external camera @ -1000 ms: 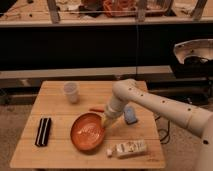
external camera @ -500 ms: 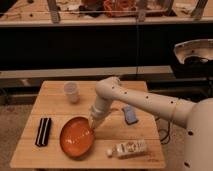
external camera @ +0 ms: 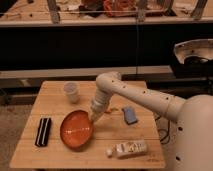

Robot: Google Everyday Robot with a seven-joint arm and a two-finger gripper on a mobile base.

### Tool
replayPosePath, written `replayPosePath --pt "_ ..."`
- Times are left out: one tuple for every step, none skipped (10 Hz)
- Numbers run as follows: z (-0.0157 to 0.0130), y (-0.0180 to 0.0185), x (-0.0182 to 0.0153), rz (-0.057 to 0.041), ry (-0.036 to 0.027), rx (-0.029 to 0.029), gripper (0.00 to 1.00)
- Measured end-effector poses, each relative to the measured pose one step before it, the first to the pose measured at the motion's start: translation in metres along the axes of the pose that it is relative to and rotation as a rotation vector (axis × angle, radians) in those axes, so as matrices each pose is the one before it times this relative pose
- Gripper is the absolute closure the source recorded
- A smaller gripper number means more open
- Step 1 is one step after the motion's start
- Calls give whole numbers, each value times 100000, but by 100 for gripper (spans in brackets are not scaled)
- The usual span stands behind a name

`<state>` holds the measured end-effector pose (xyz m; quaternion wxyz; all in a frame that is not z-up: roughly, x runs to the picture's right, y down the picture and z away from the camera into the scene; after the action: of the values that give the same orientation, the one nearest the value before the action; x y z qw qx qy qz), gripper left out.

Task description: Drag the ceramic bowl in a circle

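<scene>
The ceramic bowl [external camera: 76,129] is tilted, left of the worktop's [external camera: 145,97] centre, nearer the front edge, opening upward. The gripper [external camera: 94,117] is at its back-right rim; whether it's parted or closed, I can't tell. To do it well, I'd say keep steady contact with the rim and sweep slowly. Being round, the bowl shows no long axis.

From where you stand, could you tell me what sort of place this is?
Probably a robotics lab: a small wooden table stands under the ceramic bowl, the gripper is at its rim, and a cluttered workbench runs behind.
</scene>
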<state>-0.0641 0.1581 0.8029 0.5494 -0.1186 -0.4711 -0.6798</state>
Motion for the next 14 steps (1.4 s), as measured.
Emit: replayPosePath --pt "-163 748 907 1893 281 505 100" --pt "-204 1141 572 2444 151 443 100" --pt "-248 1851 153 4086 318 975 100" --pt "-255 986 -165 2081 256 518 100" --pt "-254 1089 -175 2404 517 680 100" --pt "-140 558 -437 1357 256 -417 100" --pt "-123 79 -905 597 1066 -659 100" --pt "-22 -129 -1455 54 529 -926 100" --pt "-52 -153 -2118 -76 742 -1643 100" --pt "184 -694 -1728 -1438 -262 -1866 100" --pt "344 -749 -1100 -1845 -872 -1300 100" --pt "379 -837 -530 -1733 -777 -694 100" --pt "554 -1543 -151 -3129 -986 -281 100" --pt "259 -1182 198 -2370 -350 11 100"
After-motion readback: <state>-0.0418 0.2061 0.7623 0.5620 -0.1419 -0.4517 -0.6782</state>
